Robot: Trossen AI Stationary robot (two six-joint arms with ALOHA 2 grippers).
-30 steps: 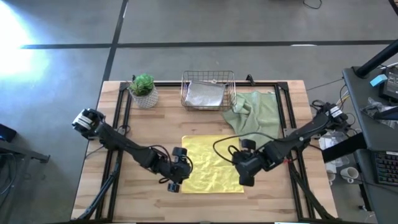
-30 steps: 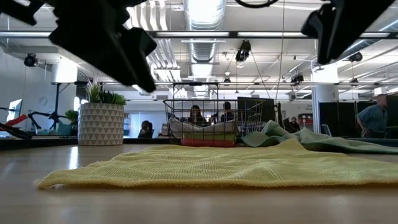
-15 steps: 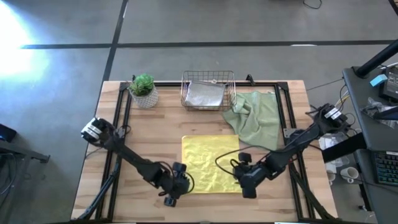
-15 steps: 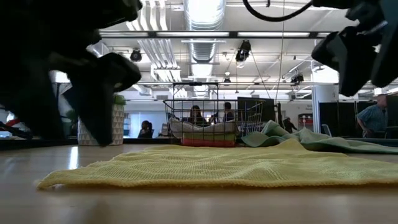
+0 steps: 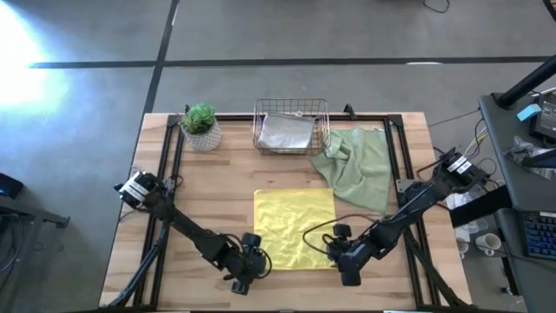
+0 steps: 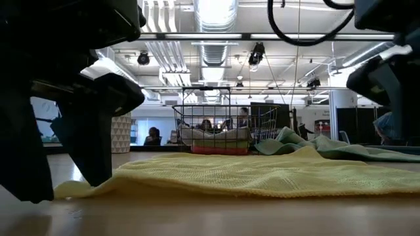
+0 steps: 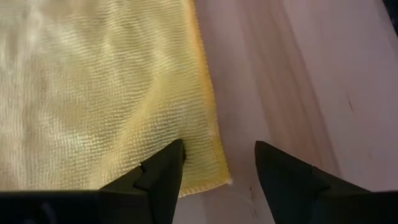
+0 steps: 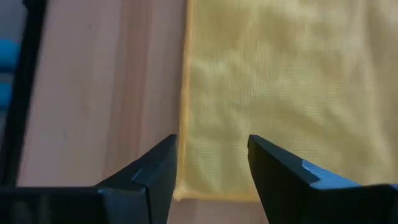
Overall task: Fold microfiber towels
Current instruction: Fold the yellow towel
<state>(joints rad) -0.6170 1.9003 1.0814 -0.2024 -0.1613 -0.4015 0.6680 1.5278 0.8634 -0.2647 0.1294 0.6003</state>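
Right gripper (image 8: pixel 211 168): both dark fingers (image 8: pixel 146 177) spread apart, straddling the edge of the flat yellow microfiber towel (image 8: pixel 292 87) near its corner. Towel lies spread on the pale wooden tabletop (image 8: pixel 112 81), weave lightly rippled. A dark frame rail (image 8: pixel 22 87) runs along the far side of the bare wood.

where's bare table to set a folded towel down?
Bare wood left of the yellow towel, below the plant pot, though the left arm crosses it. Crowded: the near edge, with the left gripper and right gripper at the towel's corners; the wire basket; the sage towel.
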